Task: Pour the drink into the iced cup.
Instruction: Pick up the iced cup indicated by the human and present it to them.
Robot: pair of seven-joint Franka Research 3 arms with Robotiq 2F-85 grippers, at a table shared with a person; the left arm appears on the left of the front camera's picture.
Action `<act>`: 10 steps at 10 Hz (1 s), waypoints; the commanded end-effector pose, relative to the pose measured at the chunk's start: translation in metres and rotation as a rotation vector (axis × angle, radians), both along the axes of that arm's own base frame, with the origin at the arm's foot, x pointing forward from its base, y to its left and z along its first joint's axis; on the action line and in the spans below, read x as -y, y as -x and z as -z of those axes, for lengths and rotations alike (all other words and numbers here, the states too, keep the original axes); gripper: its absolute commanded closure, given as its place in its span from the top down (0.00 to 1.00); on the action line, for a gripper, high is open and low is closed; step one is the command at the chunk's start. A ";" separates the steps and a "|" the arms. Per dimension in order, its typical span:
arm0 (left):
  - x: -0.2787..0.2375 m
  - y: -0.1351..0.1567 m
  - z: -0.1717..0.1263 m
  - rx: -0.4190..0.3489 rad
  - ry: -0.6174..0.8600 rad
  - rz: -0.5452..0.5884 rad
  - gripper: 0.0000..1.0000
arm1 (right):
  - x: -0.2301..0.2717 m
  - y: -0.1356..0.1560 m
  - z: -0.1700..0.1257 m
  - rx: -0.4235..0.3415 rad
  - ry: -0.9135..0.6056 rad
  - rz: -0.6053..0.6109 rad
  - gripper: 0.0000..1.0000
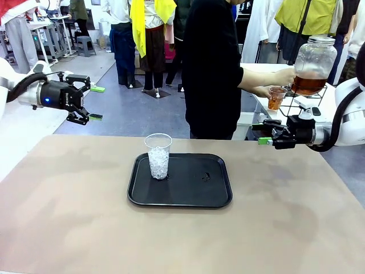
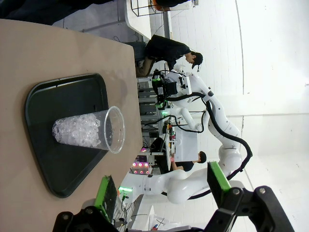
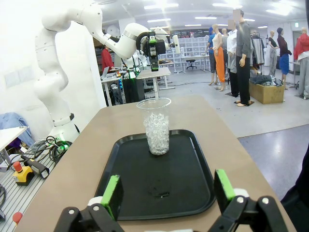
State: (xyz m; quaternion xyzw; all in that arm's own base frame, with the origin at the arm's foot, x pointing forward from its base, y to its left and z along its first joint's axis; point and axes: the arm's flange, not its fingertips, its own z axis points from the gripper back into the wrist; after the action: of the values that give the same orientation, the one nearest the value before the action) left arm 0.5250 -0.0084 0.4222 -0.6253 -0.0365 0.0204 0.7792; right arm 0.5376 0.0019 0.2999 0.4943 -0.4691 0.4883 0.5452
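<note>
Presently, with both jaws apart and empty, the amber-brown drink (image 1: 308, 85) is seen in the round clear glass jar (image 1: 316, 54), well apart from the ice-filled clear plastic cup (image 1: 158, 157) on the black tray (image 1: 194, 191), which could be toppled by a hasty pour.

Tiny white lettering is running along the black, green-padded left gripper (image 1: 96, 103), upper left of the front view, too small for reading. Nothing else is showing legible print.

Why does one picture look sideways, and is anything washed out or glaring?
Left wrist view: rolled sideways, so the iced cup looks tipped; the right side is washed out white. Right wrist view: ceiling lamps glare. Front view: even light, sharp, faint sheen on the black tray.
</note>
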 end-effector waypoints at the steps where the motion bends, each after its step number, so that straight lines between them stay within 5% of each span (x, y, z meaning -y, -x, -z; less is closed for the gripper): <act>1: 0.000 0.000 -0.002 0.009 0.005 -0.002 1.00 | -0.001 0.002 -0.002 0.000 -0.019 0.004 1.00; 10: 0.000 0.000 -0.002 0.009 0.005 -0.002 1.00 | -0.001 0.002 -0.002 0.000 -0.019 0.004 1.00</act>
State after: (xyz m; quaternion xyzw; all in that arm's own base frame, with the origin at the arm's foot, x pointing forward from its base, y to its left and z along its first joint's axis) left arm 0.5250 -0.0084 0.4222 -0.6253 -0.0365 0.0204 0.7792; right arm 0.5376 0.0019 0.2999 0.4943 -0.4691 0.4883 0.5452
